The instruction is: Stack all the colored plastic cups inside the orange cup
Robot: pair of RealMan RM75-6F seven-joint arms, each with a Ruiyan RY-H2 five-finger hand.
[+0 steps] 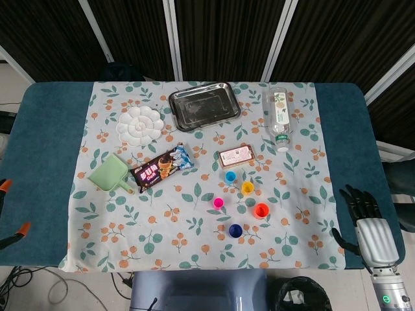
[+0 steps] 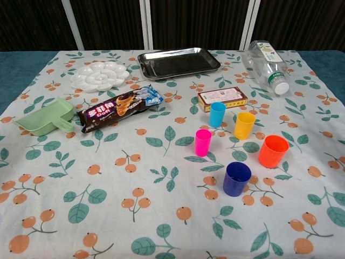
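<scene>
**Five cups apart, nothing stacked yet**

The orange cup (image 2: 273, 150) stands upright, well to the left of the right robot hand (image 1: 369, 230) and nearest to it of the group. Beyond it, further from that robot hand, stand the yellow cup (image 2: 244, 125), blue cup (image 2: 237, 178), pink cup (image 2: 203, 142) and light-blue cup (image 2: 217, 114), each apart and mouth up (ready to nest). The right robot hand hovers at the table (image 1: 45, 129) edge, fingers spread, holding nothing. The left robot hand shows only in the head view, at the left edge. Far beyond lie a box (image 2: 222, 99), bottle (image 2: 266, 61) and tray (image 2: 178, 62).
</scene>
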